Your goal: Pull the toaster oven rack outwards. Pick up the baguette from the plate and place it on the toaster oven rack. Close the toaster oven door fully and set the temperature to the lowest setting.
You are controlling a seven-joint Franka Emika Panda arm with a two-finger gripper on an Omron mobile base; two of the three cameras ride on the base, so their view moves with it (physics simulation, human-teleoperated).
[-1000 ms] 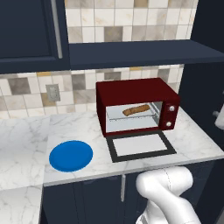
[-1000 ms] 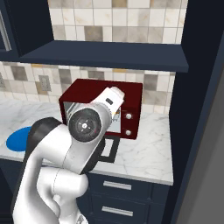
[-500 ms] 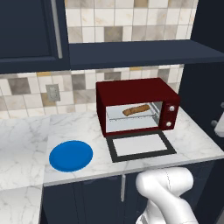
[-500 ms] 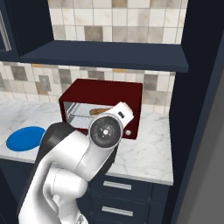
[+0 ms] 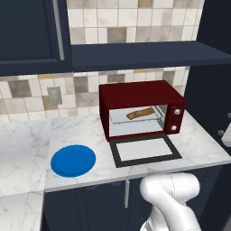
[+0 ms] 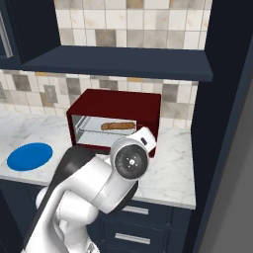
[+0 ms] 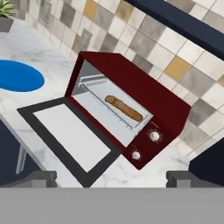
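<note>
Gripper [image 7: 112, 178] open, tips barely visible; baguette [image 7: 124, 108] on rack [image 7: 101, 98] in oven [image 7: 131, 100], door [image 7: 68, 133] flat, front edge in view.

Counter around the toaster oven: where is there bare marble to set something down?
Bare marble lies left of the plate, between the plate and the open toaster oven door, and right of the toaster oven out to the dark side panel. The strip in front of the oven is taken by the door lying flat.
</note>
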